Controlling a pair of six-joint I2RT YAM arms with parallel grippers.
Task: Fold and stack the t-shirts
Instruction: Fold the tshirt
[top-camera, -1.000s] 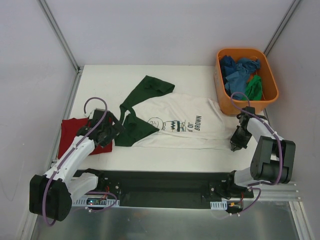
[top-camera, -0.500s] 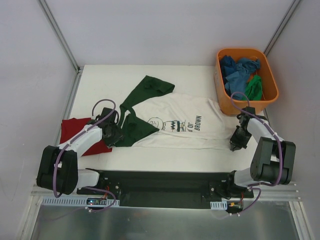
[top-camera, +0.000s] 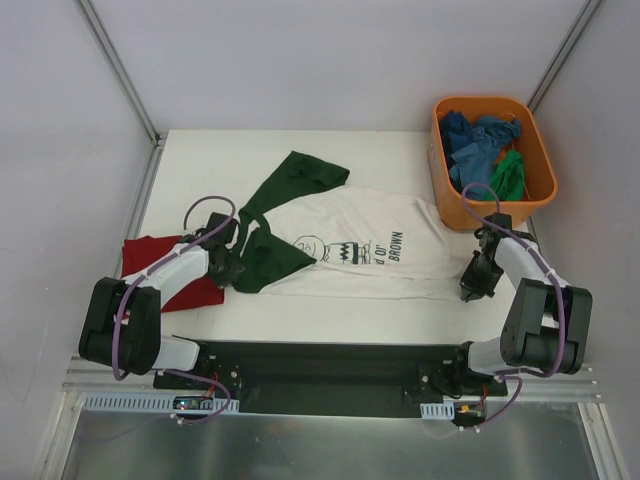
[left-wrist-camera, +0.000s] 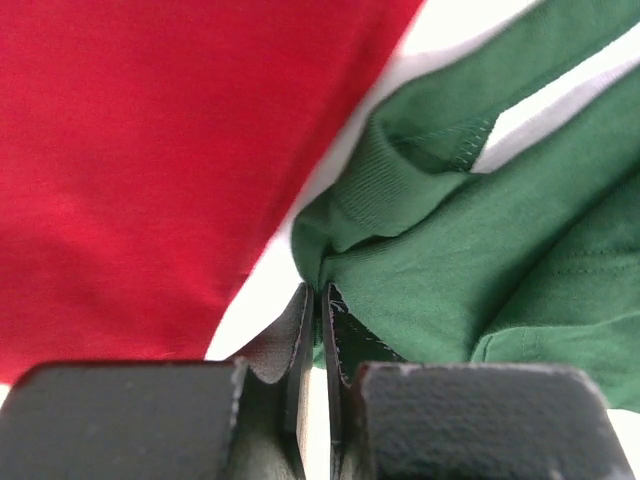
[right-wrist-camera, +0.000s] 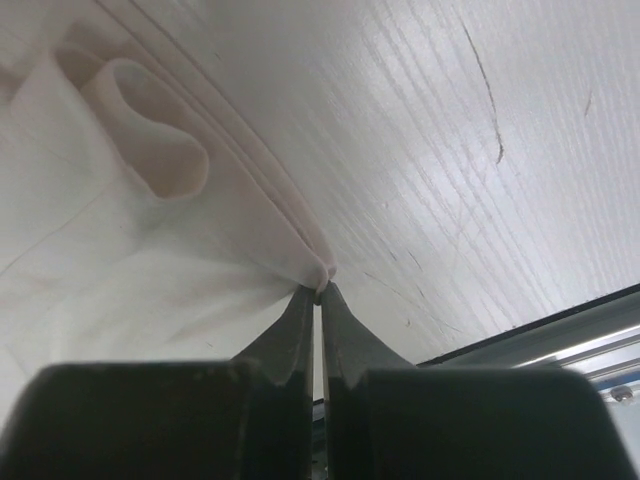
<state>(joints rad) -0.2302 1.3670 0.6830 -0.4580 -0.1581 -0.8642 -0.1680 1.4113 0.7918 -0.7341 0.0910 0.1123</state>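
At the left edge of the white table (top-camera: 200, 160), a dark red t-shirt (top-camera: 140, 258) lay folded flat, its near-right part under the left arm. Just right of it, the left gripper (top-camera: 232, 268) was low on the table, clenched on the bunched edge of the near green sleeve (top-camera: 275, 258) of the white t-shirt (top-camera: 380, 225). In the left wrist view, the left gripper (left-wrist-camera: 320, 295) had its jaws nearly together, green cloth (left-wrist-camera: 450, 280) pinched at the tips, with a strip of bare table between that sleeve and the dark red t-shirt (left-wrist-camera: 120, 150).

The white t-shirt was spread across the middle of the table, print side up, with a black cartoon face and lettering at its centre. Its far green sleeve (top-camera: 298, 175) trailed toward the far middle of the table.

At the shirt's near-right corner, the right gripper (top-camera: 468, 290) gripped the hem. The right wrist view showed the right gripper (right-wrist-camera: 318, 292) closed on a folded edge of white cloth (right-wrist-camera: 130, 250) against the scratched tabletop (right-wrist-camera: 450, 150).

At the far right stood an orange tub (top-camera: 455, 213), just beyond the shirt's right edge, holding crumpled blue cloth (top-camera: 470, 140) and green cloth (top-camera: 510, 175).
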